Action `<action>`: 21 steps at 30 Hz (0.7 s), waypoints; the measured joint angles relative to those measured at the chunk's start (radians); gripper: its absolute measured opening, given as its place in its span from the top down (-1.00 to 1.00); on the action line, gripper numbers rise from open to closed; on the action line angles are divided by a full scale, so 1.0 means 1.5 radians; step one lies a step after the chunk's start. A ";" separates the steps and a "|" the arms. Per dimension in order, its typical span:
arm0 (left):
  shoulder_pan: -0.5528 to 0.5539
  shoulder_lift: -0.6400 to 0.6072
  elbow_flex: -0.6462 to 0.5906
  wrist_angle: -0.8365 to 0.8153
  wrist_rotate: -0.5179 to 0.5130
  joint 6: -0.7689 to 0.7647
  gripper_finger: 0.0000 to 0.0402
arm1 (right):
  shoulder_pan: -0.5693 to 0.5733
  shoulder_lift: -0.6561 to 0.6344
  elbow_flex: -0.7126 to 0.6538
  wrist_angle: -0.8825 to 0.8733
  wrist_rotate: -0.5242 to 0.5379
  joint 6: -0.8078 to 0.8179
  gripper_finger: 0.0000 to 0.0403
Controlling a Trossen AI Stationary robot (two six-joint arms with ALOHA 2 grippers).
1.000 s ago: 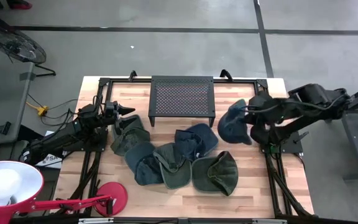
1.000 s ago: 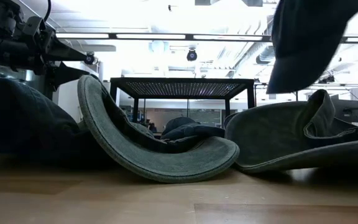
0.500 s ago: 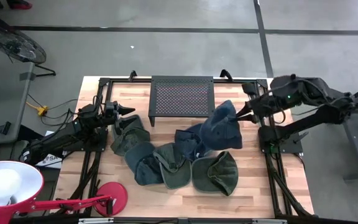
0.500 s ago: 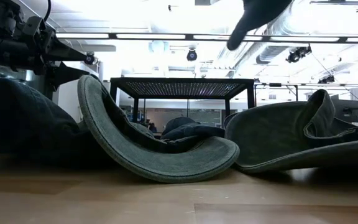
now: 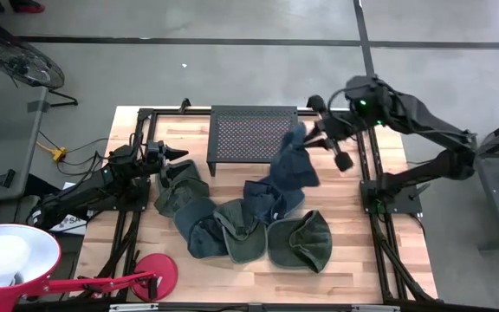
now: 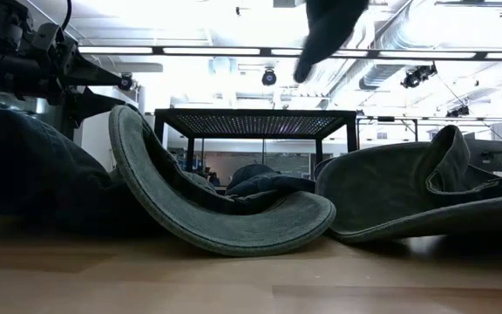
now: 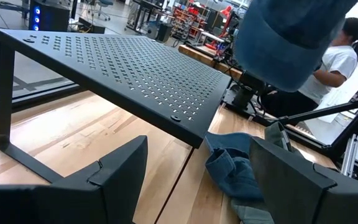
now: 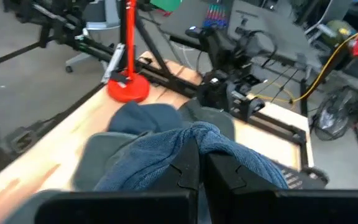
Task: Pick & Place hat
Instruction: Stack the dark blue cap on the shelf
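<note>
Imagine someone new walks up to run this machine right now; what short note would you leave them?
Right pincer: shut on a blue denim baseball cap, hanging in the air at the right edge of the black perforated metal stand.
Left pincer: open, empty, waiting at the table's left beside the pile.
Pile of blue and green denim hats: on the wooden table in front of the stand.
Done: one hat lifted.
Left: set it down, probably on the stand; then the others.

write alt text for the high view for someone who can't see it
From above, the right gripper is shut on a blue hat, dangling it beside a black mesh rack at the table's far edge. More hats lie piled on the wooden table, and the left gripper sits open at the pile's left end.
</note>
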 joint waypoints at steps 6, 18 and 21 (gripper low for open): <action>0.000 0.000 0.000 0.000 0.000 0.000 -0.37 | -0.070 0.059 0.000 0.067 -0.026 -0.017 1.00; 0.000 0.000 0.000 0.000 0.002 0.000 -0.37 | -0.158 0.163 0.000 0.154 -0.097 0.069 1.00; 0.000 0.000 0.000 0.000 0.002 0.000 -0.37 | -0.172 0.166 0.000 0.125 -0.076 0.109 1.00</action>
